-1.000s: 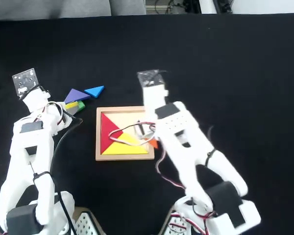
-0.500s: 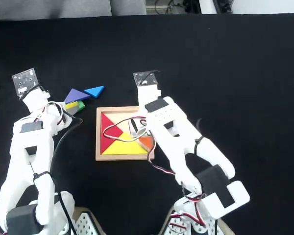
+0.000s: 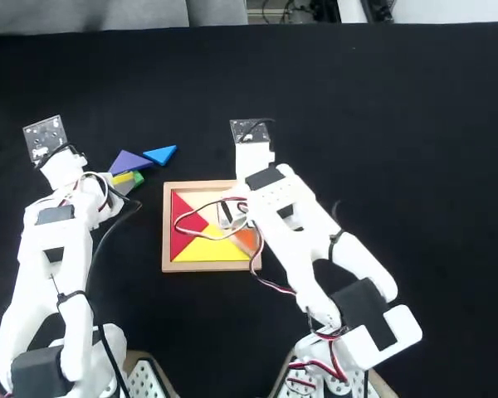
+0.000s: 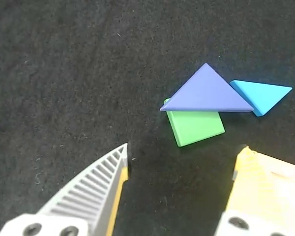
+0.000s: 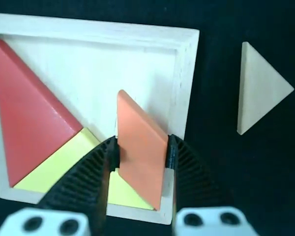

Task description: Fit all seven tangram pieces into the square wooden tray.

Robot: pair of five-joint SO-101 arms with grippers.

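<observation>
The square wooden tray (image 3: 169, 267) lies on the black bench (image 3: 398, 124) between the two arms. Inside the tray, a red triangle (image 5: 29, 108) sits against one wall. A yellow triangle (image 5: 59, 167) lies against the adjoining wall and meets the red triangle along one edge. The right fingers (image 5: 88, 172) are clamped on an orange parallelogram (image 5: 140, 152), held tilted over the tray corner where the yellow triangle ends. The piece overlaps the yellow triangle and the tray rim; whether it touches either cannot be told. A plain wooden triangle (image 5: 260, 88) lies flat on the bench outside the tray, near the wall closest to the orange piece. The left fingers (image 4: 101, 182) stand apart, holding nothing, above the bench on the opposite side of the tray. Just beyond them, nearer to the tray, a purple triangle (image 4: 206, 93) overlaps one edge of a green square (image 4: 196, 127). A blue triangle (image 4: 260, 94) meets the purple triangle's corner.
</observation>
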